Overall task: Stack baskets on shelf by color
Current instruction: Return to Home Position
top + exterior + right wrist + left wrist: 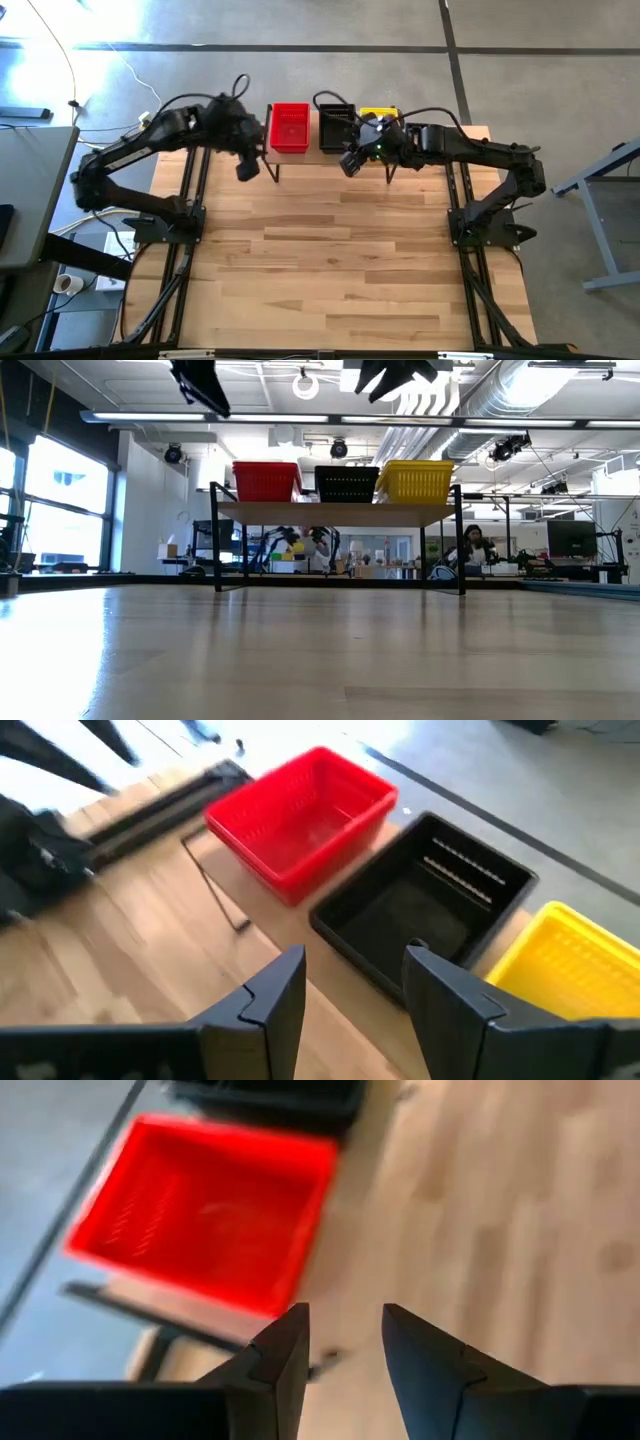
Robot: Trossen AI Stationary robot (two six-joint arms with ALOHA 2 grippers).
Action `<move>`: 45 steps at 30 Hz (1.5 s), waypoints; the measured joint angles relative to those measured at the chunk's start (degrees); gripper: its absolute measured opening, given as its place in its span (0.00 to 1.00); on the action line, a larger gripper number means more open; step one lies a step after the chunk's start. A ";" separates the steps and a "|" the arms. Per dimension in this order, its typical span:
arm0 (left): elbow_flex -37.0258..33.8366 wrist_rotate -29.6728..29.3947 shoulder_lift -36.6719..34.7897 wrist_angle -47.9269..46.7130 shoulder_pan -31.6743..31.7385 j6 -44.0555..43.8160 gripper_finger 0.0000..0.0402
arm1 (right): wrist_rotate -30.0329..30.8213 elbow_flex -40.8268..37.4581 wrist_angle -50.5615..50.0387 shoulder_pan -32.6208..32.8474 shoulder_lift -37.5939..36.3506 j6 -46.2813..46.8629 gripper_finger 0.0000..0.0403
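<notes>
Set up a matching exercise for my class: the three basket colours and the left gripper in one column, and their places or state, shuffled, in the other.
Column one
1. red baskets
2. black baskets
3. yellow baskets
4. left gripper

Column two
A. middle of the shelf
B. open and empty, off the shelf
C. shelf end on the high view's right
D. shelf end on the high view's left

Pairs: 1-D, 2-A, 3-C, 4-B.

Row of baskets (346, 484) atop shelf (340, 513)
</notes>
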 joint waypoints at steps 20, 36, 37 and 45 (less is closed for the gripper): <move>-39.35 -0.61 -40.97 21.58 -16.38 -21.83 0.29 | 4.10 -30.75 23.04 7.97 -15.17 6.56 0.37; -60.40 -3.01 -67.23 36.78 -22.00 -29.37 0.29 | 8.10 -40.99 30.26 9.11 -35.76 1.70 0.37; -61.31 -2.97 -67.85 37.60 -22.00 -29.31 0.29 | 8.09 -40.99 30.26 9.11 -36.78 0.11 0.37; -71.06 -1.93 -69.84 51.17 -21.98 -29.16 0.29 | 9.57 -40.99 26.42 9.11 -45.58 -7.17 0.37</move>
